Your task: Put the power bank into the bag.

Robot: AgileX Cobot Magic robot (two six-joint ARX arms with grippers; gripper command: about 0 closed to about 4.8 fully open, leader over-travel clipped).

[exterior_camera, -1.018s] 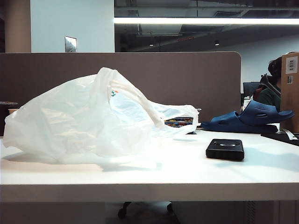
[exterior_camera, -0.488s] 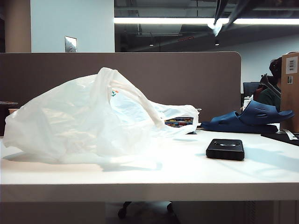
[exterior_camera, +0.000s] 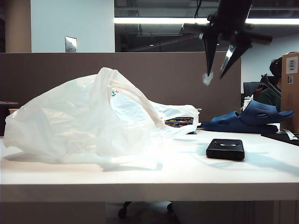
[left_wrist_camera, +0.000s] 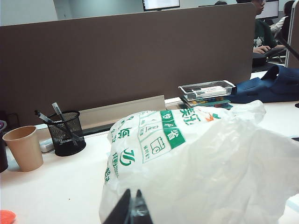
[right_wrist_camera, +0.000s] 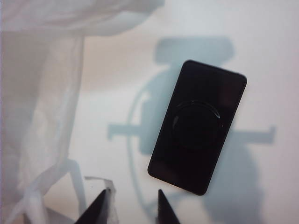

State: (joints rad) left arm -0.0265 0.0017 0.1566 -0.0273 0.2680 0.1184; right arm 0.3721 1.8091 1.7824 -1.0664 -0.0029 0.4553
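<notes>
The power bank (exterior_camera: 225, 149), a flat black slab, lies on the white table (exterior_camera: 187, 179) to the right of the bag (exterior_camera: 93, 121), a big crinkled translucent white plastic bag. High above the power bank my right gripper (exterior_camera: 215, 73) hangs pointing down, open and empty, with a bit of white tape on one fingertip. In the right wrist view the power bank (right_wrist_camera: 198, 126) lies below, beside the open gripper (right_wrist_camera: 132, 192), and the bag's (right_wrist_camera: 37, 93) edge is close by. My left gripper (left_wrist_camera: 131, 192) is shut, just in front of the bag's (left_wrist_camera: 196, 158) green-printed side. It does not show in the exterior view.
Blue foam clogs (exterior_camera: 247, 119) and a cardboard box (exterior_camera: 289, 88) stand at the back right. A brown divider panel (exterior_camera: 187, 79) runs behind the table. A clear tray on books (left_wrist_camera: 207, 88), a mesh pen cup (left_wrist_camera: 66, 133) and a paper cup (left_wrist_camera: 23, 147) stand behind the bag.
My right gripper has come down into the exterior view from the top and now hangs over the power bank. Bag and power bank have not moved.
</notes>
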